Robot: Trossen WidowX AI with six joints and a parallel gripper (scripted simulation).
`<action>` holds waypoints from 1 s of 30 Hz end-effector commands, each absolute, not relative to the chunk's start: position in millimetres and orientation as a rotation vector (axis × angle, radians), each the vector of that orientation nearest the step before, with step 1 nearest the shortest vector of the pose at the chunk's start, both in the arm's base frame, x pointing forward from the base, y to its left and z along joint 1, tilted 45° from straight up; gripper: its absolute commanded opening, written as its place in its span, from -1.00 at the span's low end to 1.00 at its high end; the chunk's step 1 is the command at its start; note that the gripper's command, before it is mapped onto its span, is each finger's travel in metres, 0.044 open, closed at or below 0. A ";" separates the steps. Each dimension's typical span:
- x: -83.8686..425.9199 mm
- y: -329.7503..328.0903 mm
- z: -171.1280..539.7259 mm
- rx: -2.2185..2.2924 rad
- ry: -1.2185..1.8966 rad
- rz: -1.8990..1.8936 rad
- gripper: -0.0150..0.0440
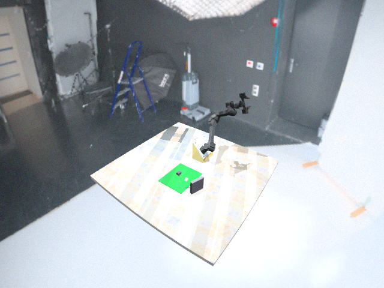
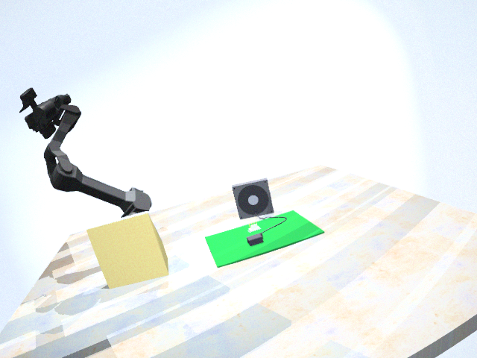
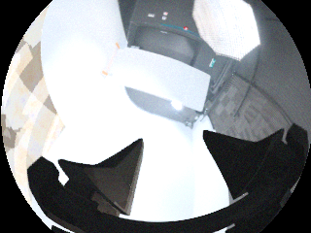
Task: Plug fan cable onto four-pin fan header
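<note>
Holding nothing, my gripper [image 1: 249, 102] [image 2: 27, 117] [image 3: 174, 138] hangs high with its fingers apart, and in the top view it shows past the desk's upper right edge. My arm [image 1: 212, 131] [image 2: 101, 189] runs from it down to the yellow block [image 1: 197, 153] [image 2: 127, 250], which stands on the desk [image 1: 229, 201] [image 2: 346, 250] [image 3: 30, 99] just in from that same edge, closer to the far corner than the near one. Further in, toward the left corner, lies the green board [image 1: 168, 179] [image 2: 294, 231]. The plug [image 1: 178, 173] [image 2: 255, 239] is on the board beside the white header [image 1: 186, 179] [image 2: 253, 228], apart from it, not plugged in. From it the cable [image 1: 180, 183] [image 2: 285, 218] curves to the fan [image 1: 197, 185] [image 2: 253, 199], upright by the board's side, well in from every desk corner
</note>
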State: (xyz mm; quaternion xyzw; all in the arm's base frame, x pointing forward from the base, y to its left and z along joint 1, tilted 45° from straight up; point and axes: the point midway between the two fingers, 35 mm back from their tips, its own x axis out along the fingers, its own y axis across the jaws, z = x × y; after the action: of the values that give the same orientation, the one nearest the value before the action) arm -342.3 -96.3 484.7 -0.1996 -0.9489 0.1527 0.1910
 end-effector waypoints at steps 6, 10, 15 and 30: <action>-337.3 -89.9 492.5 -0.563 -2.637 0.450 0.82; -303.7 -52.2 534.7 -0.576 -2.470 0.562 0.46; -258.4 -11.1 573.6 -0.579 -2.273 0.666 0.22; -62.7 95.6 638.7 -0.500 -1.606 0.831 0.22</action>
State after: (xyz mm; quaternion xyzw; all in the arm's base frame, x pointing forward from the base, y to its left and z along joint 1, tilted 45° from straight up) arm -114.0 75.6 632.6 -0.2159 -0.7374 0.3472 0.5376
